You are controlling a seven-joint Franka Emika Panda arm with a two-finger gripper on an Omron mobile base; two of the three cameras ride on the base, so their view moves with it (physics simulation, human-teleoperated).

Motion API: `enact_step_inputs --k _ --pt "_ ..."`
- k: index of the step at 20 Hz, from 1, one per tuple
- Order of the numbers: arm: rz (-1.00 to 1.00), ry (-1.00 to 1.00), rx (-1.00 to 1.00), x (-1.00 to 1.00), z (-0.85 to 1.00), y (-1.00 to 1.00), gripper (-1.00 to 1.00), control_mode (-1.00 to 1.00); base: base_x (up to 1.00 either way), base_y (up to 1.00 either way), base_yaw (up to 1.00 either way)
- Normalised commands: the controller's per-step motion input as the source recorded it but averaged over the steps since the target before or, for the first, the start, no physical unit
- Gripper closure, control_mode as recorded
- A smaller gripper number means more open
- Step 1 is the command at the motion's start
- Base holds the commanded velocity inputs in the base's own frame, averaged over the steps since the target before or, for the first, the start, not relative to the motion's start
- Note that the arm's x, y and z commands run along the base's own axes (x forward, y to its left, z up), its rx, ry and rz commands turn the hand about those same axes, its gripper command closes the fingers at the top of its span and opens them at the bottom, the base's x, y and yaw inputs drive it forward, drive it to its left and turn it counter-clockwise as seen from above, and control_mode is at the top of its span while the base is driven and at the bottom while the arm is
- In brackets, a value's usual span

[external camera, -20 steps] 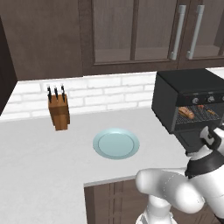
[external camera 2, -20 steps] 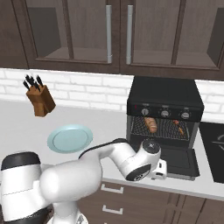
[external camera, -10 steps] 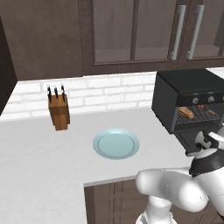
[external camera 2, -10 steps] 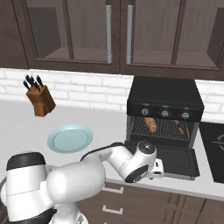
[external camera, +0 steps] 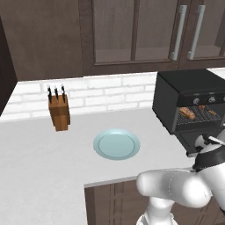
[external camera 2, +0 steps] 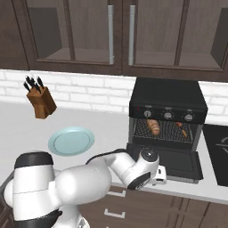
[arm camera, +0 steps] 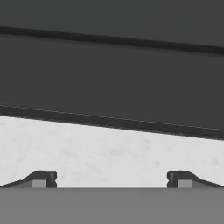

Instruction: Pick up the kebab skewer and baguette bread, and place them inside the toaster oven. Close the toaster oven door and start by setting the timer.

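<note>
Baguette (external camera 2: 153, 126) and skewer (external camera 2: 181, 129) lie on the rack inside the oven (external camera 2: 168, 115). Its door (external camera 2: 171, 161) hangs open, flat over the counter (arm camera: 109, 157). The gripper (arm camera: 111, 179), fingers wide apart and empty, sits low near the door's front edge. The door looks rigid and hinged; lift from underneath that edge

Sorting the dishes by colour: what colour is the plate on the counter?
Pale blue-green; the plate shows best in the left base view.

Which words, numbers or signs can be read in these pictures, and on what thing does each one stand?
No readable text in any view.
Toaster oven: small marks around the knobs, too small to read.
Black panel right of the oven: a pale curved mark, no letters to make out.
Knife block, plate, cabinets: no writing.
</note>
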Motion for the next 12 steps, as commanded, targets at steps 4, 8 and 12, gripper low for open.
enact_step_inputs --k 4,8,12 --pt "-0.1 -0.08 0.03 0.08 0.0 0.0 -1.0 -1.0 0.0 0.0 0.0" --pt "-0.1 -0.11 0.05 0.06 -0.04 0.0 -1.0 -1.0 0.0 0.0 0.0" --pt "-0.1 -0.14 0.03 0.17 -0.08 0.0 -1.0 -1.0 0.0 0.0 0.0"
